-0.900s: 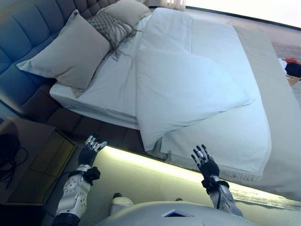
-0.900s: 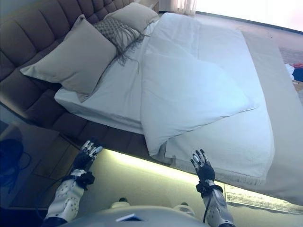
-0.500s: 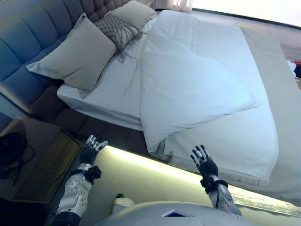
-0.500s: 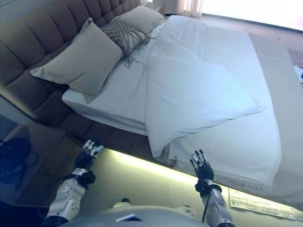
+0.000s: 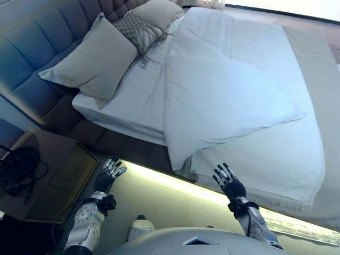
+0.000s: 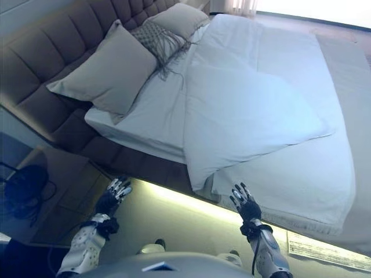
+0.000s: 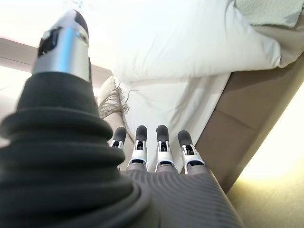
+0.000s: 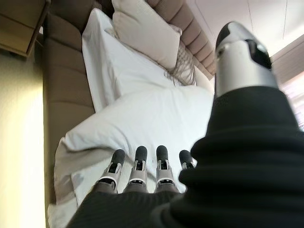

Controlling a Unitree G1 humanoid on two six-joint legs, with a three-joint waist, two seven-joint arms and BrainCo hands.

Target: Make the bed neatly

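Observation:
A white duvet lies folded back over the bed, its loose corner hanging over the near side. White sheet shows bare near the head. A large beige pillow, a fringed grey cushion and a second beige pillow lean on the tufted headboard. My left hand is open, below the bed's side near the nightstand. My right hand is open, just below the duvet's near edge, touching nothing. The duvet also shows in the right wrist view.
A beige bedspread covers the bed's far side and foot. A wooden nightstand stands at the left with a dark object and cables on it. A lit strip runs under the bed frame.
The camera has shifted, so the whole bed sits further right in view. Both hands stay open and raised at about the same places.

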